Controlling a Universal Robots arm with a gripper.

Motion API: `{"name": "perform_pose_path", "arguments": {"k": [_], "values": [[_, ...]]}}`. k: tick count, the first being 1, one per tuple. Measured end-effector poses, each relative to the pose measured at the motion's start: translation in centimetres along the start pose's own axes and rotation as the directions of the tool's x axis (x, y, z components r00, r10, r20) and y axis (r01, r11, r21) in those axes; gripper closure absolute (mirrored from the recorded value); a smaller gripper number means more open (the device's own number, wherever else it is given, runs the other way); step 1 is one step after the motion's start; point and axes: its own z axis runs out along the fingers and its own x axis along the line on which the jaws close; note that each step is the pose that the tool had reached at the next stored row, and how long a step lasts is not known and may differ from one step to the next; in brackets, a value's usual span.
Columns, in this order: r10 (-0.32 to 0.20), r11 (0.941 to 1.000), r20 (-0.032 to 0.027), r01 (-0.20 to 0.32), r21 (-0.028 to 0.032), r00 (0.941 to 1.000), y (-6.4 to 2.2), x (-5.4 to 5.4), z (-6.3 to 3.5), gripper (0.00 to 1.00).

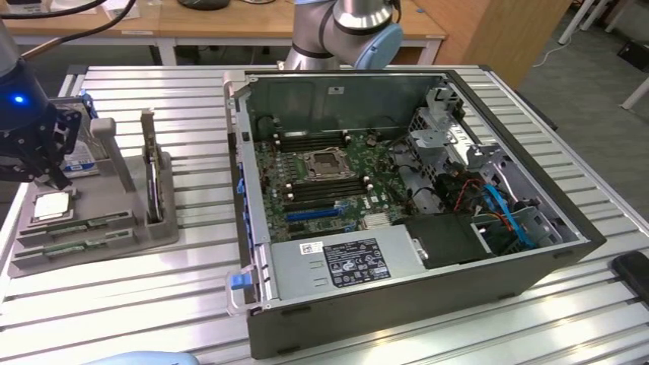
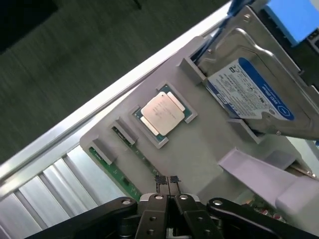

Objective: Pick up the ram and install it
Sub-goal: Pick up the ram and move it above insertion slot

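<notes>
The ram [image 1: 79, 225] [image 2: 107, 167] stands on edge in a slot along the near edge of the grey holder [image 1: 152, 232], with a second green stick [image 1: 76, 247] just beside it. Next come the processor [image 1: 51, 205], the hard drive [image 2: 254, 94] and an upright card [image 1: 152, 179]. The gripper [image 1: 56, 181] [image 2: 167, 180] hangs over the holder, clenched and empty. The open computer case [image 1: 406, 228] stands on the exterior view's right.
</notes>
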Motion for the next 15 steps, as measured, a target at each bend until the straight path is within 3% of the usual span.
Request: {"name": "perform_pose_path", "arguments": {"k": [4,8,12,15], "values": [[-0.072,0.9974,-0.0019,0.072,-0.0011,0.9974,0.0,0.0,0.06,0.9],[-0.145,0.9894,-0.0038,0.145,-0.0024,0.9894,0.0,0.0,0.11,0.9],[-0.216,0.9765,-0.0056,0.216,-0.0038,0.9765,-0.01,0.0,0.17,0.9],[-0.27,0.963,-0.0068,0.27,-0.005,0.963,-0.01,0.0,0.21,0.9]]}}
